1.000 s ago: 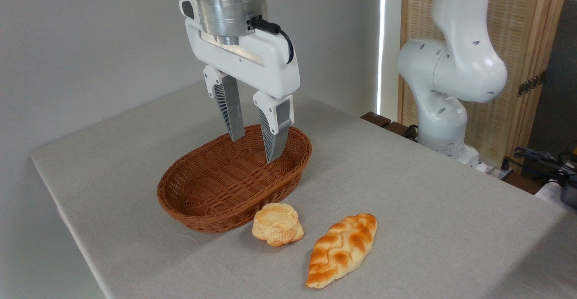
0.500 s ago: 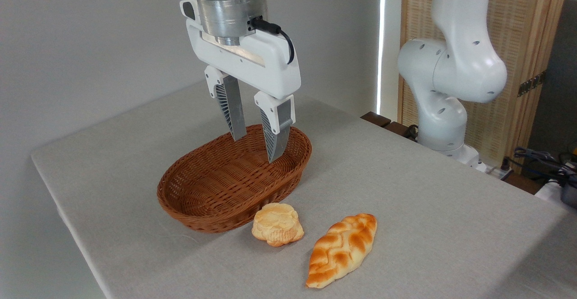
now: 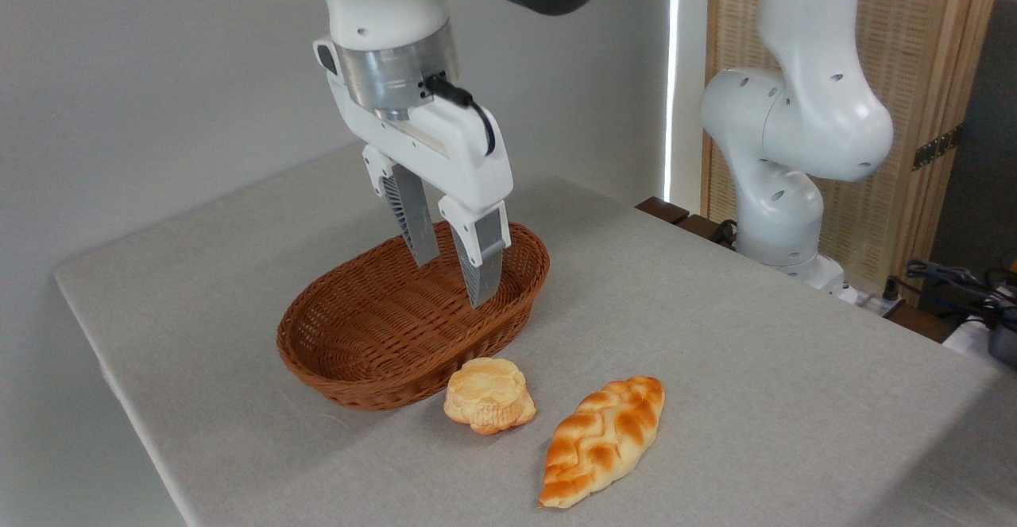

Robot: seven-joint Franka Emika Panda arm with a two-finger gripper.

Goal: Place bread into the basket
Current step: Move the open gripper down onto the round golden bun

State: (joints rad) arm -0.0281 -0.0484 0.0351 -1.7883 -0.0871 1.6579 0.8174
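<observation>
The bread [image 3: 488, 405], a small round pale-golden bun with an embossed top, lies on the grey tablecloth just in front of the basket's near rim. The basket [image 3: 342, 352] is an oval brown wicker one with nothing in it. My gripper [image 3: 454, 282] hangs over the basket's right half, fingers pointing down and open, with nothing between them. It is above and behind the bun, well apart from it.
A longer orange-brown braided loaf [image 3: 601, 439] lies to the right of the bun. The arm's white base [image 3: 783, 193] stands at the table's back right, with cables [image 3: 953, 280] beyond it. The table's left edge [image 3: 119, 392] is near the basket.
The gripper has come lower toward the basket and turned slightly, its fingers now a little closer together in the picture. Bun, loaf and basket have not moved.
</observation>
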